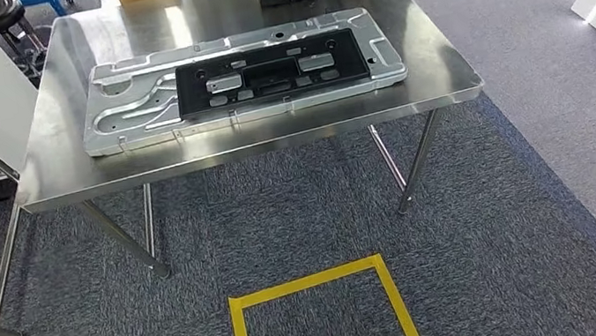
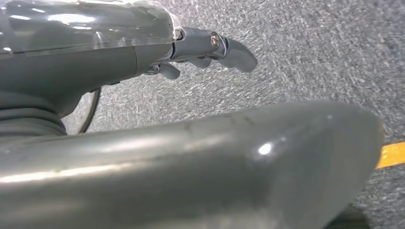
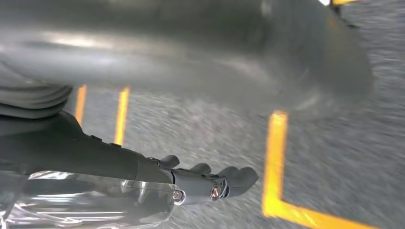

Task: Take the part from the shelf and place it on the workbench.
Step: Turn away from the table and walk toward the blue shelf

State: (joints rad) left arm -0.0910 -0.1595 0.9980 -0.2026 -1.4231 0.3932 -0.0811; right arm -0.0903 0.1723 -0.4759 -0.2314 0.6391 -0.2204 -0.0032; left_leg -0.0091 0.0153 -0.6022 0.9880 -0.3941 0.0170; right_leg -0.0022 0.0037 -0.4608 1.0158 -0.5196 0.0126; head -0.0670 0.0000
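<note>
A long black plastic part (image 1: pixel 271 74) lies flat on a stamped silver sheet-metal panel (image 1: pixel 125 105) at the middle of the stainless-steel desk (image 1: pixel 63 167). The left robot hand (image 2: pixel 210 50) and right robot hand (image 3: pixel 210 181) hang over grey carpet (image 1: pixel 467 250), fingers loosely apart, holding nothing. Yellow floor tape (image 1: pixel 311 282) lies before the desk's near edge.

Black rectangular part (image 1: pixel 271 74) flat on a silver stamped panel (image 1: pixel 126 113) atop the steel workbench (image 1: pixel 440 66).
</note>
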